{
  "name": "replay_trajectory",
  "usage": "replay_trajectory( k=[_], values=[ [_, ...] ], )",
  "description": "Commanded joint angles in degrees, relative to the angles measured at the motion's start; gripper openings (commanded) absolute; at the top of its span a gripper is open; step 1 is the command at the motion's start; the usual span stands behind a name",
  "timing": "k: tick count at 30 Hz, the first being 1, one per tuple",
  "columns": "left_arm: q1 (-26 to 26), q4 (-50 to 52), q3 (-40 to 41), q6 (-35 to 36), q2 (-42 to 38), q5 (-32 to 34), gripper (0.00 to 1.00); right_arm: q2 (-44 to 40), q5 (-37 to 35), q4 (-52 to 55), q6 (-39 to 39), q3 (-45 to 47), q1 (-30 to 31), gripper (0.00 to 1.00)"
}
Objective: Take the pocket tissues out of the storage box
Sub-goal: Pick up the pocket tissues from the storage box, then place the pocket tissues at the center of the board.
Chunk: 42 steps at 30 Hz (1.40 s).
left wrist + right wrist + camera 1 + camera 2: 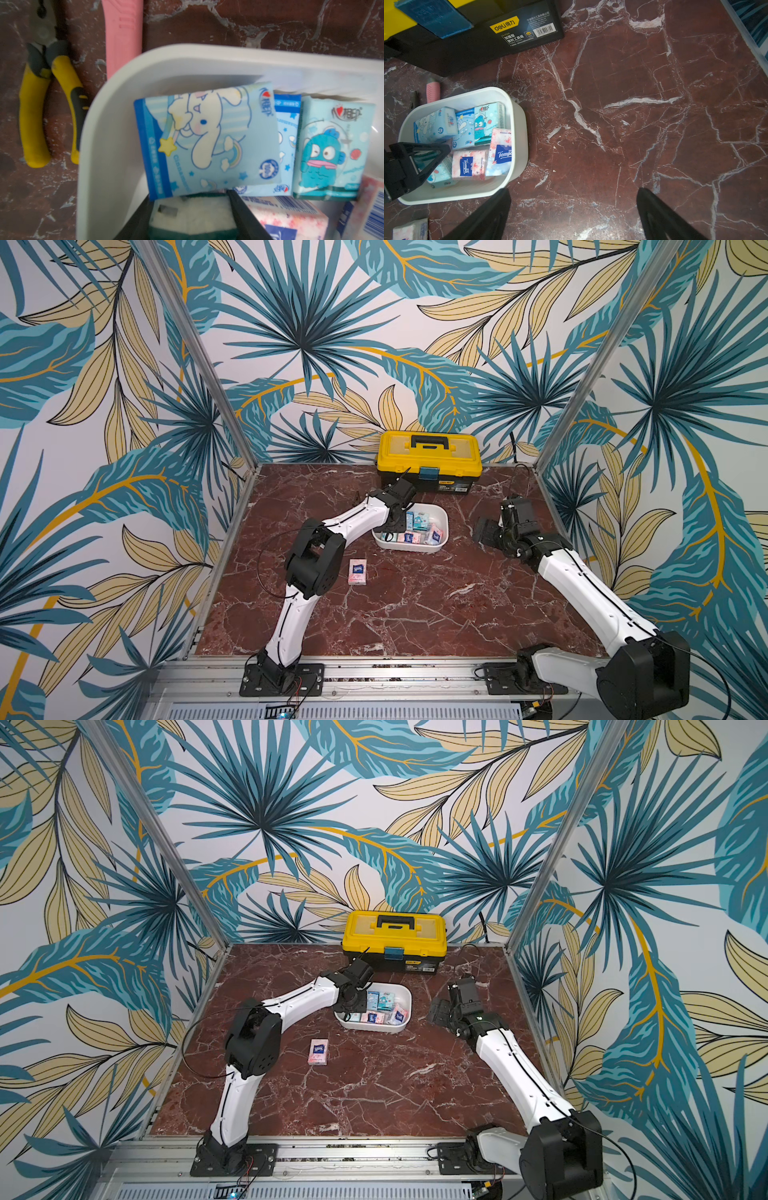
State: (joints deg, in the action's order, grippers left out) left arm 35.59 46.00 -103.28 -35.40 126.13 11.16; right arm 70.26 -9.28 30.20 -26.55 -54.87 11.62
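Both top views: down inside white box (409,548) with left end effector (392,529), tissue packs (422,524) inside, one pink pack (358,571) out on desk (415,614) | Left wrist: clamped on teal pack (187,216) near box wall | Right wrist: hovering beside box with right end effector (573,191) spread wide

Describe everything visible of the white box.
The box is a shallow white plastic tub, rounded corners, lipped rim, no lid. It sits flat on the marble table before the toolbox, with tissue packs inside. The left gripper reaches in at one end, clamped on a teal pack. A pink bar lies beside its rim.
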Motion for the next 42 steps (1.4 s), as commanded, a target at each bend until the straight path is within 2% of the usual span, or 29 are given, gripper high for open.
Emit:
replay_trajectory(
  k=[1, 21, 34, 42],
  values=[
    [0.2, 1.1, -3.1, 0.3, 0.8, -0.3, 0.54, 0.8, 0.6, -0.6, 0.7, -0.6, -0.1, 0.99],
    [2.8, 3.2, -1.1, -1.0, -13.6, 2.5, 0.53, -2.2, 1.2, -0.7, 0.7, 0.9, -0.1, 0.99],
    [9.3, 5.8, 11.8, -8.5, -25.9, 1.7, 0.53, -6.9, 1.9, 0.4, 1.0, 4.3, -0.1, 0.99],
    [13.2, 5.9, 19.4, -14.9, -27.9, 0.4, 0.53, -10.0, 3.0, 2.7, 1.1, 5.5, -0.1, 0.99]
  ],
)
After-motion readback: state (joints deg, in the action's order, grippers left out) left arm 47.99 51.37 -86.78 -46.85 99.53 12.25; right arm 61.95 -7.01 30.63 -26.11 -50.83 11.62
